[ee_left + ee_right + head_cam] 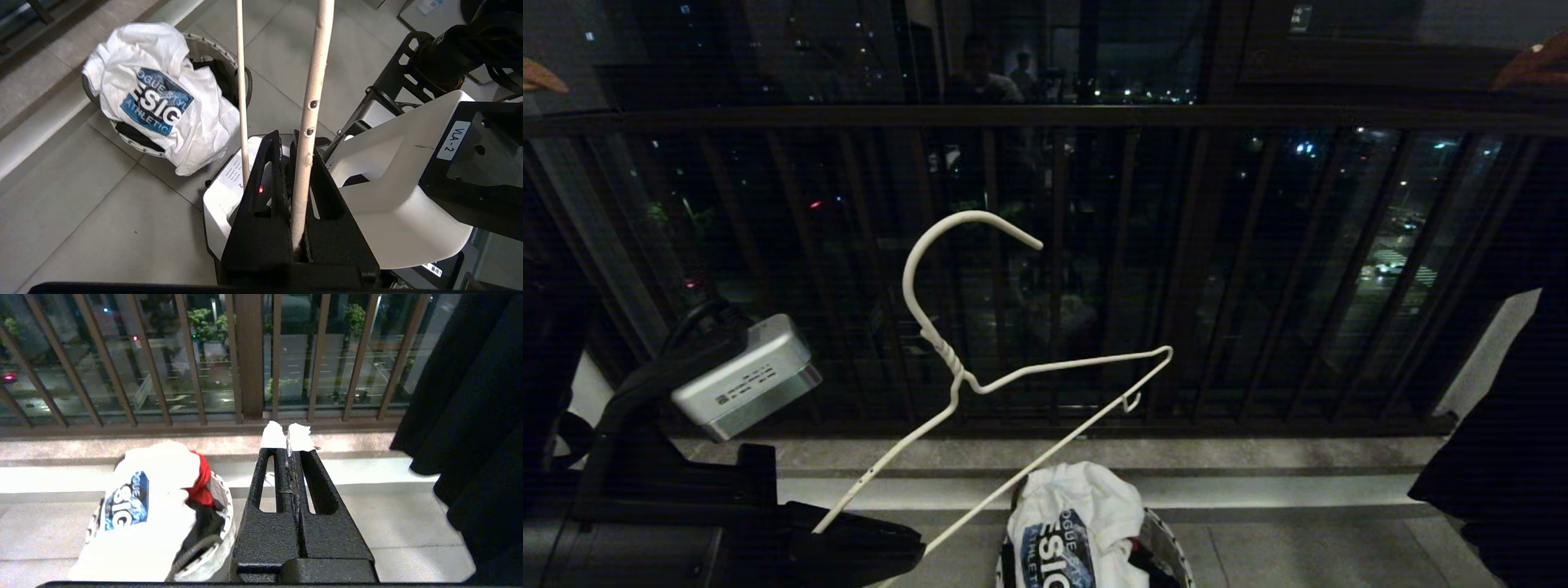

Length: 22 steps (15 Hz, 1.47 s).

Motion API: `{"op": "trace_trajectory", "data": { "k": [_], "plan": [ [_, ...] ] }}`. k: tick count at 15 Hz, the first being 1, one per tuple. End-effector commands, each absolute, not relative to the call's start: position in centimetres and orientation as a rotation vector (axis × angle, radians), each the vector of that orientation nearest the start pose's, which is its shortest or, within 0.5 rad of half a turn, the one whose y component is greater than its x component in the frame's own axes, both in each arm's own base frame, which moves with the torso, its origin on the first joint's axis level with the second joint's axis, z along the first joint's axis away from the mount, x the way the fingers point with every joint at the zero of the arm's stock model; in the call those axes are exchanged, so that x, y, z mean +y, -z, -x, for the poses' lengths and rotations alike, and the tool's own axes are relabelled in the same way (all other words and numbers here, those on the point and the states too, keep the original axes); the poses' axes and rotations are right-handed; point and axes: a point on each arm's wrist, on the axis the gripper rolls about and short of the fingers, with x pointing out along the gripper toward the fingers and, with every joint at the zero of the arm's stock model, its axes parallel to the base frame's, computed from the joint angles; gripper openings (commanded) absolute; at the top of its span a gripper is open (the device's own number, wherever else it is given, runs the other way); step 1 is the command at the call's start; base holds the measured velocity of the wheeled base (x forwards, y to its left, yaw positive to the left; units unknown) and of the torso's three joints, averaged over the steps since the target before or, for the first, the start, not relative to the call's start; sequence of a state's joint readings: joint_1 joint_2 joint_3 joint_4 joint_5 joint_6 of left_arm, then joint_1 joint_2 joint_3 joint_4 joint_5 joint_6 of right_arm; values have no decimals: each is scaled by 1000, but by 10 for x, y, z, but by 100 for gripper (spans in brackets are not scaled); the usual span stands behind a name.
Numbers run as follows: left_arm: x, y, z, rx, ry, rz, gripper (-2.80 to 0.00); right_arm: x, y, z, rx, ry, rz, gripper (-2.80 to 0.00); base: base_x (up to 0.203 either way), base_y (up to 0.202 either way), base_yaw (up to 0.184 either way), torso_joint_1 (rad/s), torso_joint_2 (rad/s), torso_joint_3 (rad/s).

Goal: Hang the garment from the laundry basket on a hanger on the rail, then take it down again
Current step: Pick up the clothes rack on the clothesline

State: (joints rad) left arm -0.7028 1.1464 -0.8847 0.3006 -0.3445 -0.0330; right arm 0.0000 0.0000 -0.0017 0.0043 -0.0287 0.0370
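Thin white wire hanger (980, 384) with twisted neck, tilted, hook uppermost, at centre frame. Crumpled white T-shirt with dark blue lettered print (1066, 531) heaped atop the small round patterned-rim laundry basket (1168, 543), bottom centre, apparently overhanging its rim.

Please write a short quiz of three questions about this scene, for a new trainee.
1. True or false: the T-shirt already hangs on the hanger.
2. Which gripper holds the hanger? A) left B) right C) neither
3. Fill in: the T-shirt lies in the ____.

Key:
1. False; it still lies in the laundry basket.
2. A; the left gripper is shut on the wire, the right gripper is shut and empty.
3. Laundry basket.
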Motion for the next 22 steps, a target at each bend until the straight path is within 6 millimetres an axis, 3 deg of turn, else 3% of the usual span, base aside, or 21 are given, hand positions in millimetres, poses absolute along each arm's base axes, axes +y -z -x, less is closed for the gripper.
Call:
{"op": "trace_trajectory", "data": {
  "k": [1, 17, 22],
  "plan": [
    [-103, -246, -110, 603, 1011, -76, -280, -1, -75, 23, 4, 29, -38, -280, 0, 0, 0, -195, 496, 289],
    [-113, -231, -122, 685, 998, -93, -280, -1, -75, 23, 4, 29, -35, -280, 0, 0, 0, -131, 466, 337],
    [-114, -231, -123, 690, 997, -94, -280, -1, -75, 23, 4, 31, -39, -280, 0, 0, 0, -14, 122, 108]
  ]
}}
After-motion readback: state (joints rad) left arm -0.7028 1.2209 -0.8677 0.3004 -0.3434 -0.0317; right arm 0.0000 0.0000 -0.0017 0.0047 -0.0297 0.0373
